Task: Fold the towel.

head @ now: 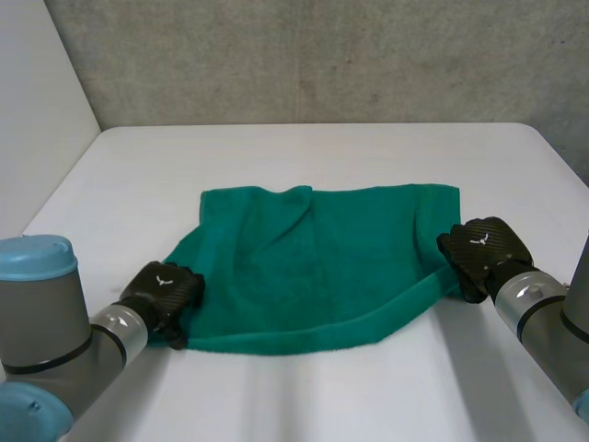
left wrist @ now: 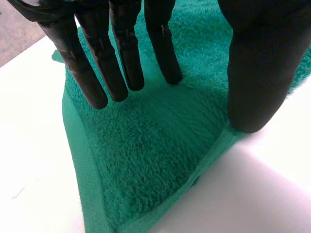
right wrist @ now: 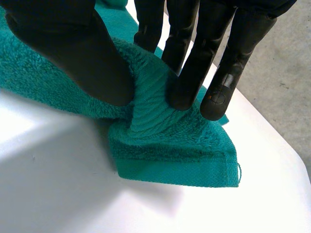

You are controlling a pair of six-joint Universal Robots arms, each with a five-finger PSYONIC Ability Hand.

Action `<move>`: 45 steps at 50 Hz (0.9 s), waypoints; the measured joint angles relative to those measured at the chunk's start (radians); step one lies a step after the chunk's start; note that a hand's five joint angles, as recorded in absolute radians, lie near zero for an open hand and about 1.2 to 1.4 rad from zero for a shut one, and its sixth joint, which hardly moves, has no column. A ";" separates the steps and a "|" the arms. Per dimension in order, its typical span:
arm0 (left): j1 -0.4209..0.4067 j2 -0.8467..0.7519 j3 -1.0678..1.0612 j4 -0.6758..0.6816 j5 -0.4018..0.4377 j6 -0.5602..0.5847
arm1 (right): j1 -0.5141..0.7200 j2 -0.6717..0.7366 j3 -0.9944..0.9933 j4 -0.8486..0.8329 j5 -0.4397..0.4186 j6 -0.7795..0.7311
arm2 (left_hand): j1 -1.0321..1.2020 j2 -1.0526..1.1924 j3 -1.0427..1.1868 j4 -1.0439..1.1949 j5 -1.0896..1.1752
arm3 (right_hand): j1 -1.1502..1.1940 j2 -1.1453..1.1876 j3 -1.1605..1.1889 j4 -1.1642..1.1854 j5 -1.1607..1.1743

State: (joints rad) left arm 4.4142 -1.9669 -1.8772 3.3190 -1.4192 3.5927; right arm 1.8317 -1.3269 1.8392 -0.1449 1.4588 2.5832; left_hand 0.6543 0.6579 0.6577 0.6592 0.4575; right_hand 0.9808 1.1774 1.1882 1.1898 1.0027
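A green towel (head: 313, 267) lies spread on the white table (head: 322, 157), rumpled along its far edge. My left hand (head: 164, 293) rests on the towel's near left corner. In the left wrist view its fingers (left wrist: 121, 53) are straight and press on the towel (left wrist: 146, 160), while the thumb touches the hem; no cloth is gathered between them. My right hand (head: 483, 249) is at the near right corner. In the right wrist view that hand (right wrist: 73, 48) pinches a raised ridge of towel (right wrist: 170, 145) between its thumb and fingers.
A grey wall (head: 322, 55) stands behind the table's far edge. The table's right edge runs well away from my right hand, with grey floor (right wrist: 282, 73) beyond it. Bare tabletop lies between the towel and the far edge.
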 measured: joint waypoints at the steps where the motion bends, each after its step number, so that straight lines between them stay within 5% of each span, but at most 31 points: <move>1: 0.000 0.000 0.000 0.000 0.000 0.000 | 0.000 0.000 0.000 0.000 0.000 0.000 | 0.000 0.000 0.000 0.000 0.000 | 0.000 0.000 0.000 0.000 0.000; 8: -0.001 -0.022 0.026 0.017 0.000 0.002 | -0.001 0.000 0.000 -0.001 0.000 0.000 | 0.082 0.073 0.073 0.070 0.079 | 0.000 0.000 0.000 0.000 0.000; 15: -0.002 -0.052 0.057 0.028 -0.005 0.006 | -0.005 0.000 -0.001 -0.001 0.000 0.000 | 0.451 0.453 0.450 0.452 0.465 | 0.000 0.000 0.000 0.000 0.000; 29: -0.003 0.132 0.045 0.002 -0.008 -0.004 | -0.009 -0.056 -0.052 0.051 0.008 -0.020 | 0.461 0.533 0.528 0.530 0.503 | 0.000 0.000 0.000 0.000 0.000; 40: 0.044 0.368 -0.022 -0.223 -0.021 0.070 | -0.031 -0.164 -0.146 0.571 0.006 -0.279 | 0.461 0.535 0.530 0.531 0.503 | 0.000 0.000 0.000 0.000 0.000; 45: 0.051 0.313 -0.021 -0.279 -0.025 0.139 | -0.031 -0.109 -0.172 0.626 0.012 -0.360 | 0.461 0.537 0.531 0.531 0.503 | 0.000 0.000 0.000 0.000 0.000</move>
State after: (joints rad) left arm 4.4647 -1.6541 -1.8977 3.0402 -1.4442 3.7322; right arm 1.8005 -1.4362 1.6670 0.4816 1.4710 2.2229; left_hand 1.1156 1.1949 1.1891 1.1901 0.9602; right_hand 0.9808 1.1775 1.1882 1.1898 1.0028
